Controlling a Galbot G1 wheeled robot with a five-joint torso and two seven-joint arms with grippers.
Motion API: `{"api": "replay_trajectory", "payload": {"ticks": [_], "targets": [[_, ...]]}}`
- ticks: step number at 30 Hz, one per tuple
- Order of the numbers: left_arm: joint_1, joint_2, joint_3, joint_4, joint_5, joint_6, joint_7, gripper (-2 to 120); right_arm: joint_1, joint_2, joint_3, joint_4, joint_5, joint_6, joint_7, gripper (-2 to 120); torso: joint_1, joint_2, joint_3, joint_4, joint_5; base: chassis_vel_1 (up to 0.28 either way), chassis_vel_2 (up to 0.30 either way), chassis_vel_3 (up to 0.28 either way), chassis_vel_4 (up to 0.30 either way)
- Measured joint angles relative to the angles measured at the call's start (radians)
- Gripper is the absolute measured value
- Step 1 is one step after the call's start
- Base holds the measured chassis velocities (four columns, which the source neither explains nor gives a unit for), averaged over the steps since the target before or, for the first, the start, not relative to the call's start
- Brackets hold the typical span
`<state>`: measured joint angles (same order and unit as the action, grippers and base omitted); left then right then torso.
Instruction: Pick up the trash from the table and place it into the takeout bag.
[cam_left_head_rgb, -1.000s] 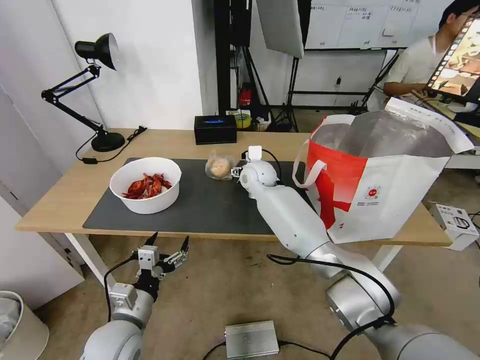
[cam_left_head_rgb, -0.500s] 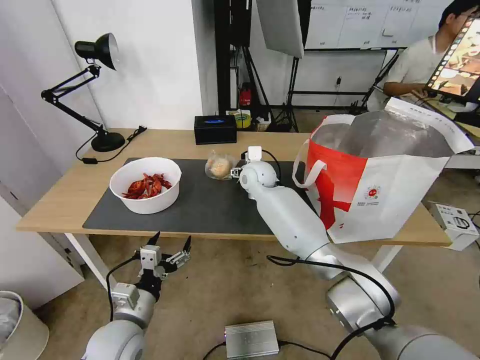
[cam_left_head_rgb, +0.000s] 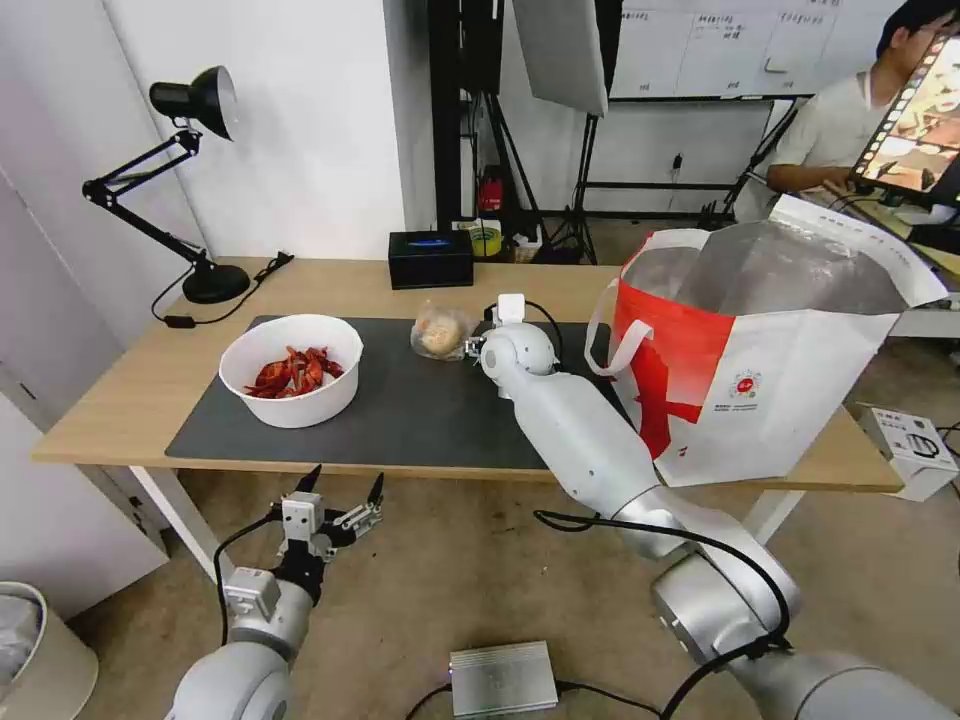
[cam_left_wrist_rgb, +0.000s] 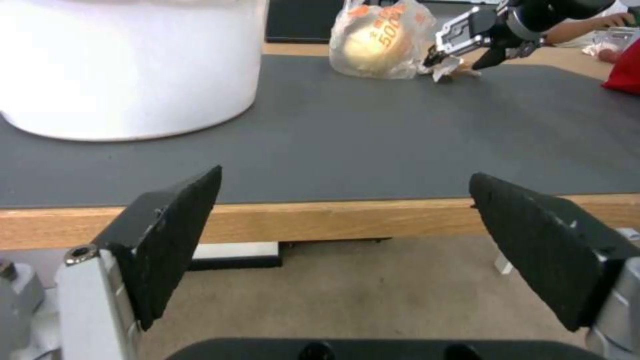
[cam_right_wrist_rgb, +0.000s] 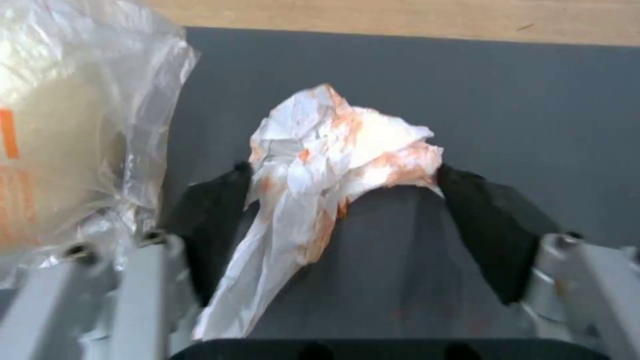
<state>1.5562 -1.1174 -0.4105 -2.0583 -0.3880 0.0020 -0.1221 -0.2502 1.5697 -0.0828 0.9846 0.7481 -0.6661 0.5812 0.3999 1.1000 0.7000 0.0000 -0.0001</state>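
a black desk lamp (cam_left_head_rgb: 190, 180) and black box (cam_left_head_rgb: 431, 258) stand well apart.

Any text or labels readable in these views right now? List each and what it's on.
"500", orange print on the bun bag; the marks above it are too blurred to read.
Round red logo on the takeout bag: too small to read.
Whiteboard writing behind: too small to read.
Tissue, between the right gripper's fingers: orange stains, no text.
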Motion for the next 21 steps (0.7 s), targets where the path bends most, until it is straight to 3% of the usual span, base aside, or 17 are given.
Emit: {"api": "replay_trajectory", "payload": {"ticks": [1,5,14,17,21], "targets": [[0.000,0.000,0.000,0.000,0.000,0.000,0.000,100,0.000,0.000,0.000,0.000,0.000,0.000,0.000,73,0.000,0.000,0.000,0.0000,0.0000,0.000,0.000,0.000,0.000],[0.001,0.002,-0.002,-0.009,0.000,0.000,-0.001,100,-0.004,0.000,0.000,0.006,0.006,-0.005,-0.005,50,0.000,0.000,0.000,0.0000,0.0000,0.000,0.000,0.000,0.000],[-0.004,-0.004,0.010,-0.009,-0.001,0.000,-0.001,100,-0.004,0.000,0.000,0.009,0.030,-0.011,-0.007,24,0.000,0.000,0.000,0.0000,0.0000,0.000,0.000,0.000,0.000],[-0.008,-0.005,0.016,-0.009,-0.001,0.000,-0.002,100,-0.007,0.000,0.000,0.009,0.033,-0.011,-0.006,7,0.000,0.000,0.000,-0.0001,0.0000,0.000,0.000,0.000,0.000],[-0.011,-0.004,0.017,-0.009,-0.003,0.000,-0.002,100,-0.007,0.000,0.001,0.009,0.036,-0.011,-0.006,0,0.000,0.000,0.000,0.0000,0.0000,0.000,0.000,0.000,0.000]]}}
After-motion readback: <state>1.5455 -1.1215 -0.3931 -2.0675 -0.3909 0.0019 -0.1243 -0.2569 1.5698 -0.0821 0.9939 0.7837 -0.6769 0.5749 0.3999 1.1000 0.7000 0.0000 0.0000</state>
